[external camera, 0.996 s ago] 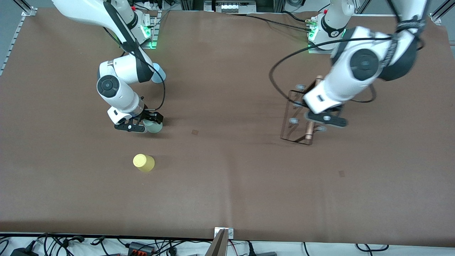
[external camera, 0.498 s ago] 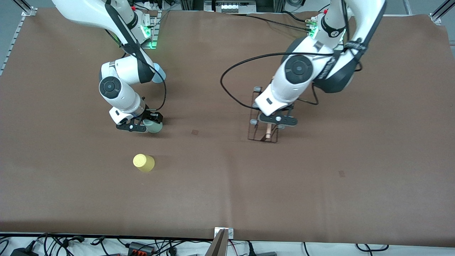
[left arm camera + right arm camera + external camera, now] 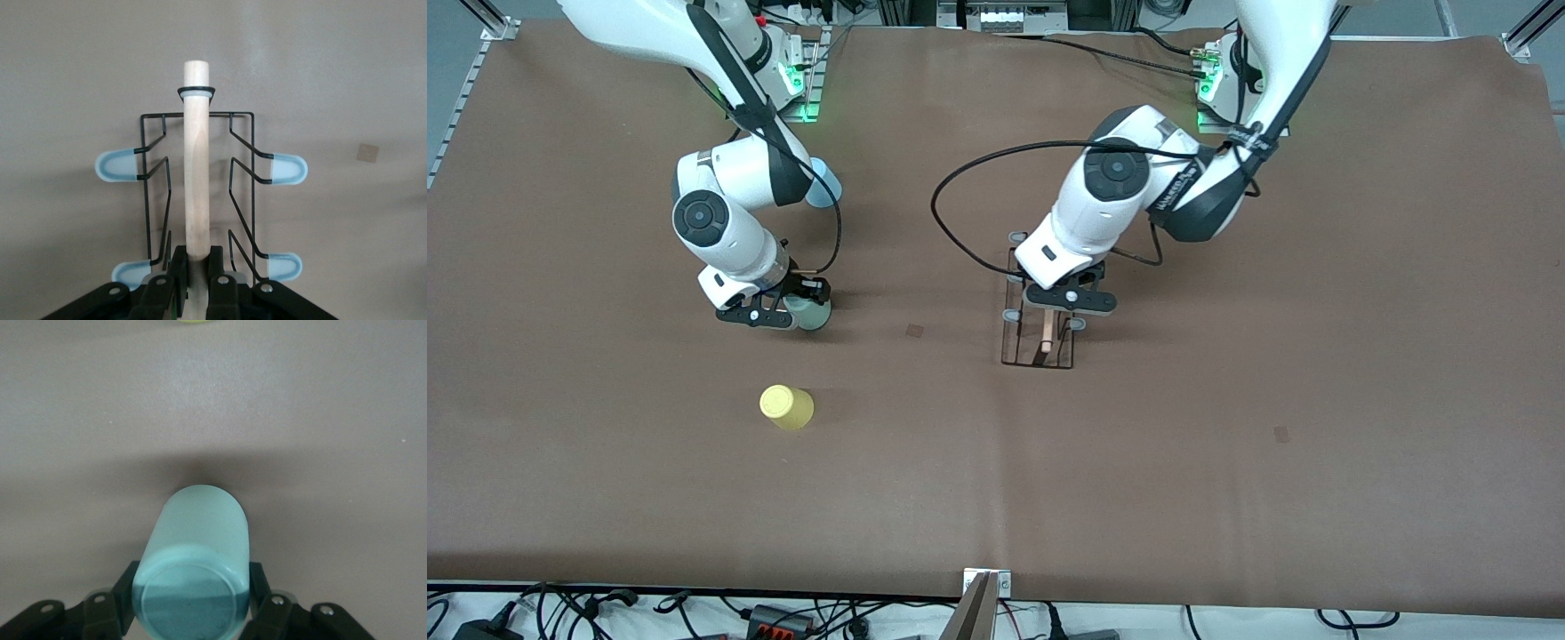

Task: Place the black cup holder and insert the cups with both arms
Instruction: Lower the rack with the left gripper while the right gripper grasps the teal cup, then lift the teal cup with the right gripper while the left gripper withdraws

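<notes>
Left gripper (image 3: 1060, 307) clamped on smooth wooden rod (image 3: 195, 160) of thin black wire holder (image 3: 1039, 329), mid-table; rounded pale peg tips (image 3: 288, 168). Right gripper (image 3: 787, 311) clamped on glossy green cup (image 3: 197, 567), low over matte brown table (image 3: 1227, 462). Yellow cup (image 3: 786, 407) nearer camera; blue cup (image 3: 824, 183) near right base.

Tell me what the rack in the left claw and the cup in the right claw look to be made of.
The rack looks like thin black coated wire, with a pale, matt rod, probably bare wood, and soft-looking light blue peg caps, perhaps rubber. The green cup looks like smooth, slightly glossy plastic, evenly coloured.
</notes>
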Motion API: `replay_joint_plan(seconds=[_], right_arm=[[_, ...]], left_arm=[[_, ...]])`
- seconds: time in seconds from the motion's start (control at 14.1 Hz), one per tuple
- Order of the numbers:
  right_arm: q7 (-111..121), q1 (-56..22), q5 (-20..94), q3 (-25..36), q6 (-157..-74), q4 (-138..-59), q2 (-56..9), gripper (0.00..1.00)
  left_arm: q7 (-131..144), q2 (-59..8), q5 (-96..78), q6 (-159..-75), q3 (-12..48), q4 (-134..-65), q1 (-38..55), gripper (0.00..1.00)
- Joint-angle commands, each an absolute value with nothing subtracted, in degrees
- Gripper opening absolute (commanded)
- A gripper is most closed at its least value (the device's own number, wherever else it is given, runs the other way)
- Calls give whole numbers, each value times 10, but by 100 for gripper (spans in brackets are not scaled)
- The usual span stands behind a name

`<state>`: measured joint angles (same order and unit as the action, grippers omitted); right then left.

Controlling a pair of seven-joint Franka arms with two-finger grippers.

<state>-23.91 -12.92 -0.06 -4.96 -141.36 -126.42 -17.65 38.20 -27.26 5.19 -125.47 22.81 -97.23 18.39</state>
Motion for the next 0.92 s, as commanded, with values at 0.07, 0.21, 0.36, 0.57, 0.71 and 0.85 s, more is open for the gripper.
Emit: replay_joint_plan(seconds=[0.07,0.21,0.36,0.57,0.71,0.85], right_arm=[[-229,-132,4,-48,-1298,-1237,-100,4],[-233,-132,4,-47,-1219,-1210,-77,4],[-238,-131,4,-47,-1151,-1171,-62,4],[-236,-131,4,-47,-1132,-1150,-50,5],[-236,-131,4,-47,-1135,-1150,-49,5],[-241,-132,4,-47,-1136,-1150,-49,5]], left_arm=[[465,-295,130,-1283,227,-954,218,1],[467,-301,155,-1288,226,-954,223,2],[467,-300,161,-1286,226,-954,223,97],[461,-279,162,-1274,228,-950,216,100],[455,-251,162,-1219,227,-936,209,100],[415,-229,160,-1147,229,-917,201,100]])
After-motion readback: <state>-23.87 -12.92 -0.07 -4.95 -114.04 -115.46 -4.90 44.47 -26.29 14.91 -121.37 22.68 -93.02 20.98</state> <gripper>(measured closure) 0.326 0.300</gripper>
